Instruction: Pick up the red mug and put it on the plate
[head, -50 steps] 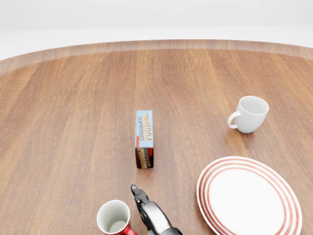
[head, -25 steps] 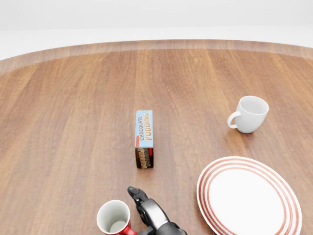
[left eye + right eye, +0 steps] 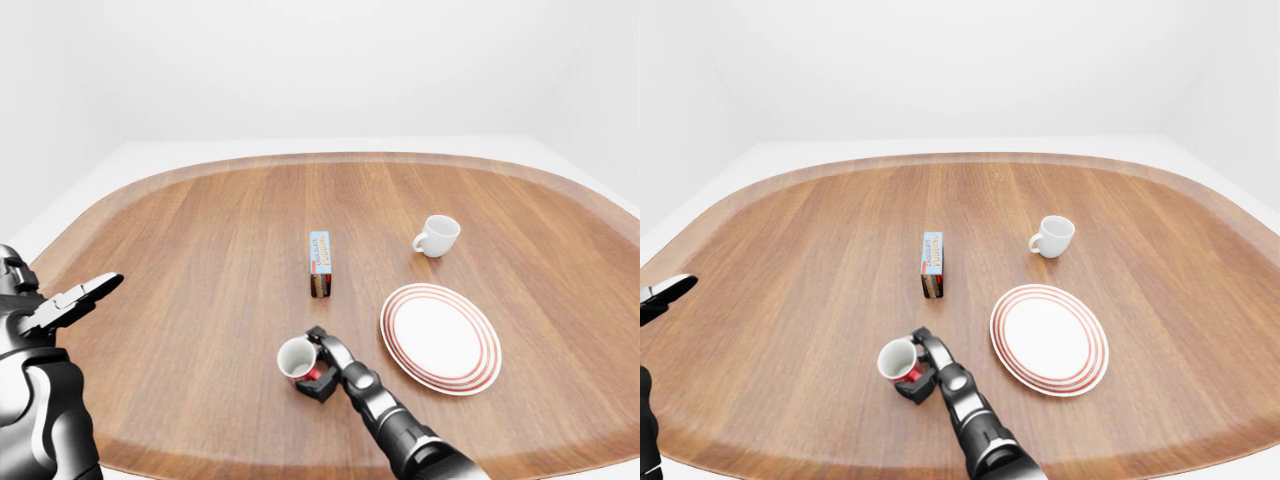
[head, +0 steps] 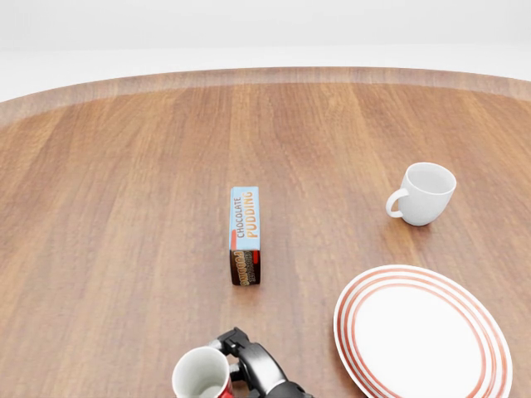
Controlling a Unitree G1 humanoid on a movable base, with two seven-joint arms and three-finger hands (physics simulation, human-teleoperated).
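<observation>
Black and silver, the right hand [image 3: 318, 368] wraps its fingers [image 3: 317, 335] round the red mug [image 3: 298, 361], gripping it on the side toward the plate. The mug shows its white inside and sits near the table edge closest to the robot; whether its base touches the wood or is just clear of it cannot be told. In the head view the mug [image 4: 202, 375] lies at the bottom of the frame, partly cut off.

Taking the red mug as the landmark: the chocolate pudding box [image 4: 245, 235] lies above it in the head view, near but apart, upright on the wooden table [image 3: 200, 250]. The white plate with red rings [image 3: 440, 337] lies to the mug's right, apart from it and bare. The white cup [image 3: 438, 235] stands upright well up and to the right of the mug, beyond the plate, its handle pointing left.

Far to the mug's left in the left-eye view, the left hand [image 3: 72, 300] hovers at the table's edge with fingers stretched out, holding nothing.
</observation>
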